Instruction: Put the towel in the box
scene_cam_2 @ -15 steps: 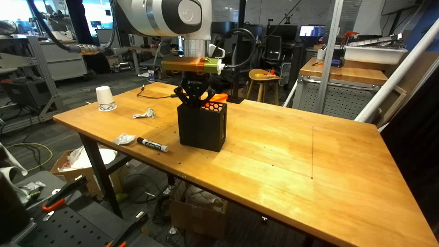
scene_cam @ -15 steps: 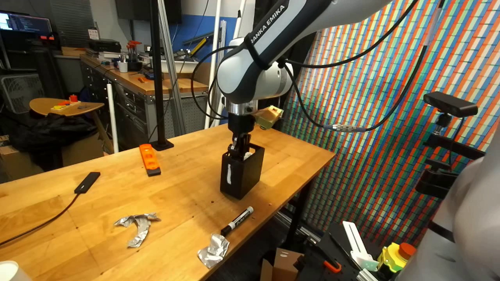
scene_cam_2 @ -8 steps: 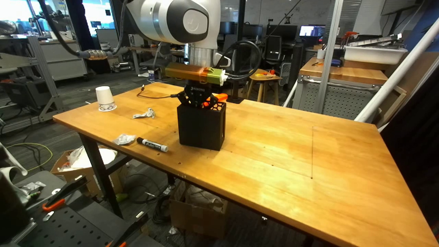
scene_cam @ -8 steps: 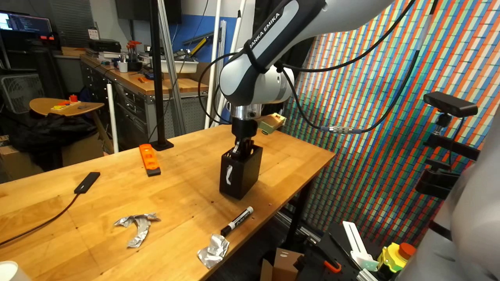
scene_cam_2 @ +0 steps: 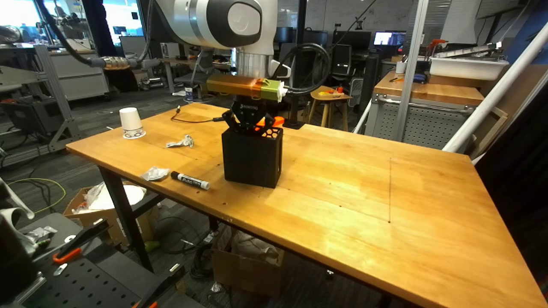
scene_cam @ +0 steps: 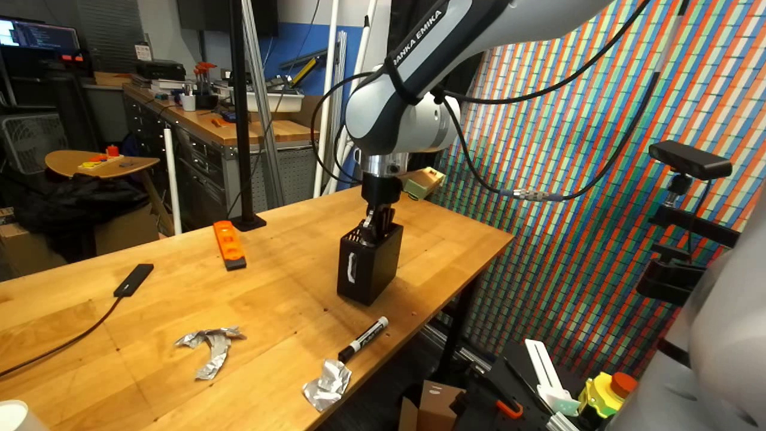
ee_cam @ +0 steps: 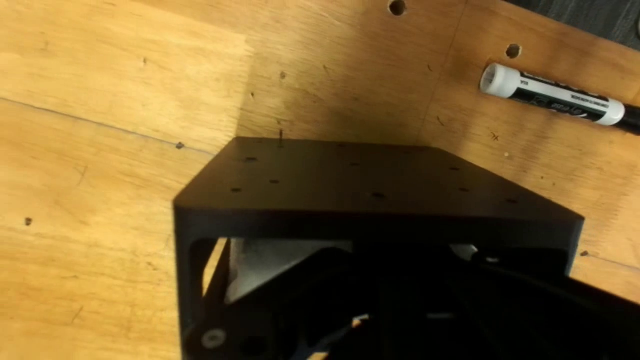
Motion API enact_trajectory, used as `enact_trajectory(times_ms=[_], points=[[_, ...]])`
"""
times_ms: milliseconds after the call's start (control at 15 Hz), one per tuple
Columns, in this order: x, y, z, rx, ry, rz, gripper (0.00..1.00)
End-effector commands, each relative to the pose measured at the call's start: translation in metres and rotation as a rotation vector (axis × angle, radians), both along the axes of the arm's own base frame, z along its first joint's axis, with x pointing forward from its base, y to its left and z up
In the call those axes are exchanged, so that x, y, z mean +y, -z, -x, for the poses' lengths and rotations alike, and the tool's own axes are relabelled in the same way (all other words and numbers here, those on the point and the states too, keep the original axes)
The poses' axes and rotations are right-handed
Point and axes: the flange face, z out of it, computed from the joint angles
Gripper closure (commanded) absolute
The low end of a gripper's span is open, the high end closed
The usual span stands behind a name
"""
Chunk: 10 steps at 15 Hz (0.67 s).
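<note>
The black box [scene_cam: 383, 266] stands upright on the wooden table; it also shows in an exterior view [scene_cam_2: 251, 158] and in the wrist view [ee_cam: 345, 182]. White cloth, seemingly the towel [ee_cam: 265, 257], lies inside it. A white patch of the towel [scene_cam: 351, 267] shows through the slot in the box's side. My gripper [scene_cam: 376, 232] points down into the box's open top. In the wrist view my gripper's fingers [ee_cam: 400, 265] draw together in the middle and look shut, with white cloth at both sides. The fingertips are dark and hidden; I cannot see whether cloth is between them.
A black and white marker [scene_cam: 363, 339] and crumpled foil [scene_cam: 327, 384] lie near the table's edge. More foil [scene_cam: 212, 349], an orange level [scene_cam: 230, 244], a black hub with cable [scene_cam: 134, 279] and a paper cup [scene_cam_2: 130, 123] are farther along. A black post [scene_cam: 240, 120] rises behind.
My gripper moved down deeper into the box, then rose slightly and shifted a little. White cloth seen near the top opening earlier no longer shows there. The white patch in the slot changed shape.
</note>
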Motion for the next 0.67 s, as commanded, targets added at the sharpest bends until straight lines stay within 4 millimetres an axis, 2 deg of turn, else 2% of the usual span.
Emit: enact_trajectory(times_ms=[0,267,533,600], points=[[-0.003,-0.04,0.019,-0.073,-0.018,0.026,1.0],[-0.004,-0.076,0.028,-0.16,-0.026,-0.016,1.0],[-0.014,-0.108,0.042,-0.251,-0.029,-0.06,0.99],[-0.018,-0.116,0.047,-0.272,-0.033,-0.065,0.92]])
